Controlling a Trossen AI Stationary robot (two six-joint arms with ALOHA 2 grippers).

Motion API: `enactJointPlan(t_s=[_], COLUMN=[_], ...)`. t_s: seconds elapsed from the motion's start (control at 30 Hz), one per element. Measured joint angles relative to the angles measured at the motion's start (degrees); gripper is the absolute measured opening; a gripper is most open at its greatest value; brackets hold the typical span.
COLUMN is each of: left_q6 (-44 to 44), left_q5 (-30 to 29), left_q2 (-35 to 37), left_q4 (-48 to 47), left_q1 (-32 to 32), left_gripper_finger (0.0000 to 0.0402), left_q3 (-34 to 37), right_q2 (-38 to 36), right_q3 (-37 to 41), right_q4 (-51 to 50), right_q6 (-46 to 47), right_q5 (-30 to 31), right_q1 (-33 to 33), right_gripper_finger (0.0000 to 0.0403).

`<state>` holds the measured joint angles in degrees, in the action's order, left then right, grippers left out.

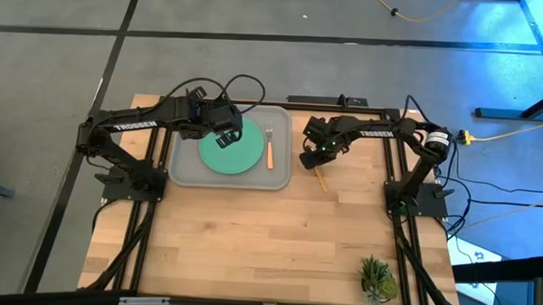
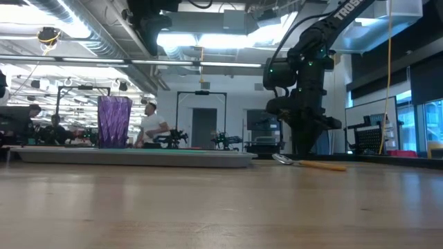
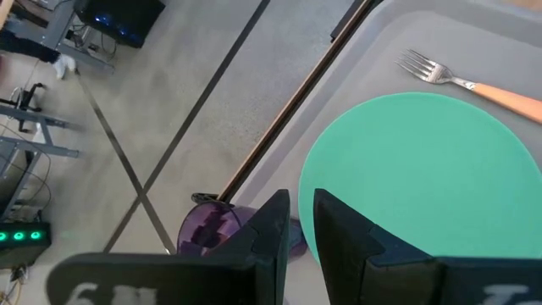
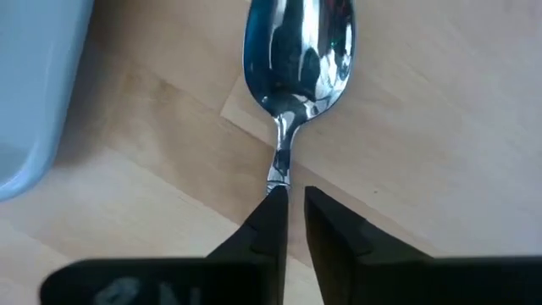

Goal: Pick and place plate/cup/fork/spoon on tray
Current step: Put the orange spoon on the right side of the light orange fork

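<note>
standing by the table and looking from the left side across: the left gripper (image 1: 225, 133) hangs over the far-left part of the grey tray (image 1: 186, 172), its two dark fingers (image 3: 273, 229) nearly together with only a slim gap and nothing between them. just beside those fingers the purple cup (image 3: 207, 229) stands upright on the tray, next to the edge of the teal-green plate (image 1: 231, 151), which lies flat in the tray's middle. to the right of the plate, also on the tray, lies the fork (image 1: 269, 148), tines toward the far side, orange handle toward the near side. past the tray's right rim, on the bare wooden table (image 1: 250, 242), lies the spoon (image 2: 304, 162). the right gripper (image 1: 313, 157) is low over it, fingers narrowly parted, the thin neck by the bowl under one of them, not between them. a small potted plant (image 1: 377, 278) stands at the near right corner.
</note>
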<state>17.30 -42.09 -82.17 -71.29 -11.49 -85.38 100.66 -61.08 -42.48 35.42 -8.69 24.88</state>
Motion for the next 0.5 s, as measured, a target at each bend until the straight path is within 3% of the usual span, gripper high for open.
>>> enactJointPlan(t_s=[0.37, 0.5], left_q6=[0.0, 0.0], left_q5=[0.0, 0.0], left_q2=[0.0, 0.0], left_q4=[0.0, 0.0], left_q1=[0.0, 0.0], left_gripper_finger=[0.005, 0.005], left_q3=[0.0, 0.0], right_q2=[0.0, 0.0], right_q3=[0.0, 0.0], right_q4=[4.3, 4.2], right_q6=[5.7, 6.2], right_q5=[-0.4, -0.4], right_q1=[-2.8, -2.8], right_gripper_finger=[0.0049, 0.0032])
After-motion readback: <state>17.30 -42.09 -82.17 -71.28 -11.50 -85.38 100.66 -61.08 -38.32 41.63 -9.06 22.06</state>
